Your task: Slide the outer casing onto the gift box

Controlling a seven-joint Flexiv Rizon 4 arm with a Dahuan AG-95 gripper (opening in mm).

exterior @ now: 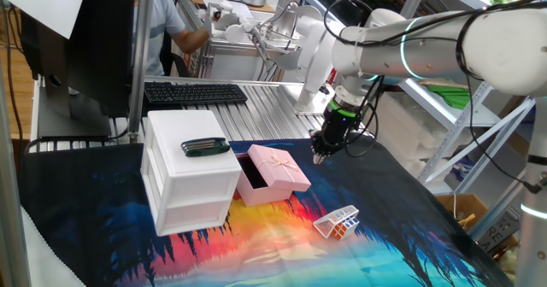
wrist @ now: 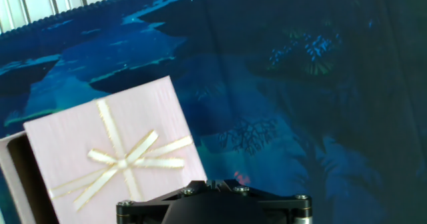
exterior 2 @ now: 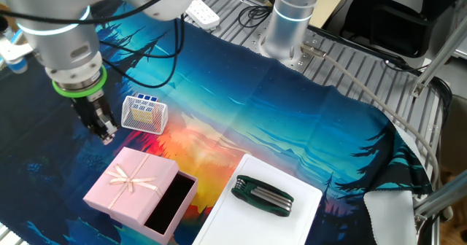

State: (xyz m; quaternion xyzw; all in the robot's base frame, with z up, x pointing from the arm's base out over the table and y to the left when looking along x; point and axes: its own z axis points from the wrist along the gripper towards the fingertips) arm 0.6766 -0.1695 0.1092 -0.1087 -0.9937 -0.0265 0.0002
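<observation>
Hand view shows the sleeve [wrist: 113, 157] partly over the tray [wrist: 17, 184], whose dark open end pokes out toward the drawer cabinet [exterior: 190, 180]. Both sit mid-worktop [exterior: 402, 236]. Clenched empty, the fingers [exterior: 321, 156] point down just beside the sleeve.

One arm [exterior: 444, 48] reaches over the desk [exterior: 410, 236], carrying one gripper [exterior: 322, 157] with two fingers pressed together. On the desk there is one pink casing [exterior: 280, 169] bearing one gold bow mark [exterior 2: 131, 178], and one gift box [exterior 2: 171, 205] showing from its open end. One white drawer cabinet [exterior: 190, 184] stands there, with one dark green folding tool [exterior: 205, 147] on top. One white mesh basket [exterior: 338, 222] lies on the cloth. One black keyboard [exterior: 195, 92] sits behind.
</observation>
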